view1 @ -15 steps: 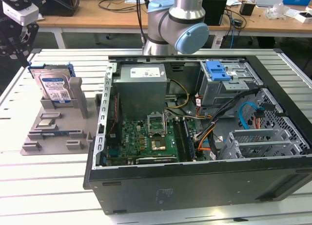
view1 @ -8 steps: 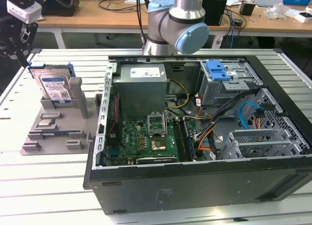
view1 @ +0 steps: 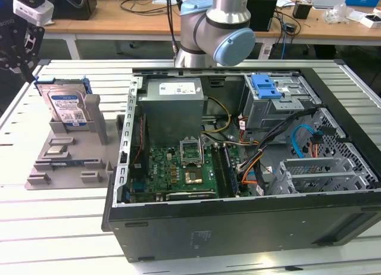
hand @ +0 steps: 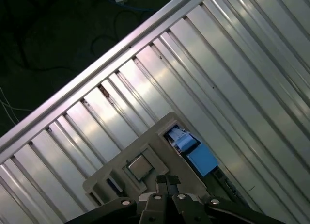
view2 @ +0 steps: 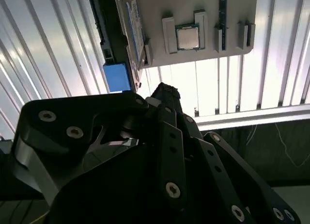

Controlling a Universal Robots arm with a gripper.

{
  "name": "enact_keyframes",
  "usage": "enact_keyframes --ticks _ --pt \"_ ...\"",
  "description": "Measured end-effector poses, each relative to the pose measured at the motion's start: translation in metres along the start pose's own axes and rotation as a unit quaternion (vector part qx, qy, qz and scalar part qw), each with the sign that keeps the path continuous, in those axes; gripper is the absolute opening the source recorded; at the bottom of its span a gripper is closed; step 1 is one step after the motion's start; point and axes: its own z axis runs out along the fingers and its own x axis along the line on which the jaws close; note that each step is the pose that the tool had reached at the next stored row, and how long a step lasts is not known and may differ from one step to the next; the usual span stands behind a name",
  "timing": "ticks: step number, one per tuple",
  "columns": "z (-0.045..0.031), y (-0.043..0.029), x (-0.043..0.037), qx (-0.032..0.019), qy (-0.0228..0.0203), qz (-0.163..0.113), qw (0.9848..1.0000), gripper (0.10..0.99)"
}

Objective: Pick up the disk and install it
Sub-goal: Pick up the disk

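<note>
**A:** Ribbed metal tabletop (view1: 53, 227), cluttered desks (view1: 119, 25) behind. Where's the disk (view1: 68, 105) found?

**B:** It's stood upright in a grey holder (view1: 65, 162) at the exterior view's left, right beside the open computer case (view1: 238, 227). It's not yet touched. The pincer (hand: 167, 180) is hung above and off to one side of the holder, clenched on nothing. Its tips are seen pressed together in the first wrist view.

**A:** How's it expected to handle?

**B:** Stiff metal body, prob. fairly heavy for its size. The flat faces are likely smooth, so slip is to be reckoned with. It's delicate inside, so knocks are best avoided. The blue bracket (view2: 117, 77) round it is plastic, so some give is assumed there. Hold is best taken across the two flat faces near the top edge, which is left free above the holder. The label side shouldn't be scraped.

**A:** What's added by one view vs. another?

**B:** Exterior view: the label face is shown, plus the upright stance & the case w/ its drive cage (view1: 280, 96). Both wrist views: the disk is seen edge-on, looking down on the holder, w/ a chip (view2: 187, 37) laid in a nearby slot. Tip closure is read from the first wrist view. In the second wrist view the pincer's black links are shown close up, w/ the bracket's blue tab just past them.
</note>
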Motion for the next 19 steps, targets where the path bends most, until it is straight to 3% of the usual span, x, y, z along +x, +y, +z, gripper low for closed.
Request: enact_keyframes --ticks 6,12,17,19 --pt "0.0001 0.0001 -0.0001 -0.0006 0.0014 -0.051 0.9987 0.102" --pt "0.0 0.0001 -0.0001 -0.0012 0.0027 -0.098 0.9952 0.102" --pt "0.0 0.0001 -0.0001 -0.0017 0.0037 -0.134 0.9909 0.102" --pt "0.0001 0.0001 -0.0001 -0.0019 0.0042 -0.152 0.9883 0.102"
